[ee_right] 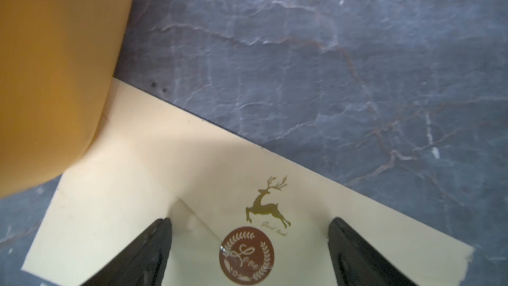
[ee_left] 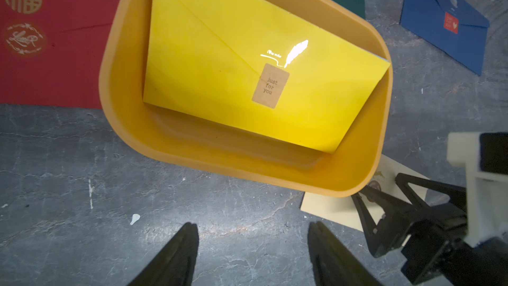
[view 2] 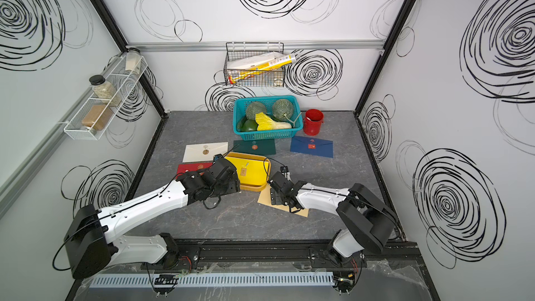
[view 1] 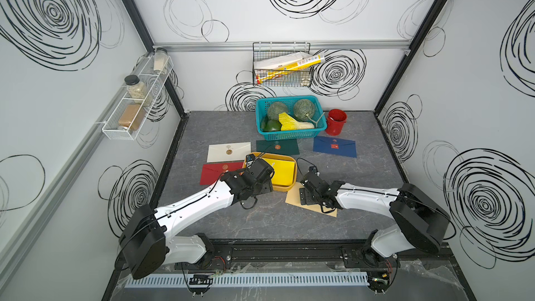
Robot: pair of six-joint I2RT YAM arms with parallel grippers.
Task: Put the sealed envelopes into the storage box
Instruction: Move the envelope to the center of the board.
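The orange-yellow storage box [view 1: 290,187] sits mid-table with a yellow envelope [view 1: 285,172] lying in it. Around it on the table lie a white envelope [view 1: 228,152], a dark green one [view 1: 277,146], a navy one [view 1: 335,146] and a red one [view 1: 214,172]. A beige envelope [ee_right: 132,188] lies by the box's near right corner. My right gripper [ee_right: 250,220] is open low over it, its fingers either side of the brown round seal [ee_right: 246,255]. My left gripper [ee_left: 253,226] is open over bare table just in front of the box [ee_left: 115,59], holding nothing.
A teal basket [view 1: 289,136] of vegetables and a small red bucket [view 1: 335,124] stand behind the envelopes. A wire basket [view 1: 282,81] hangs on the back wall and a white jar rack [view 1: 121,133] on the left wall. The two grippers are close together.
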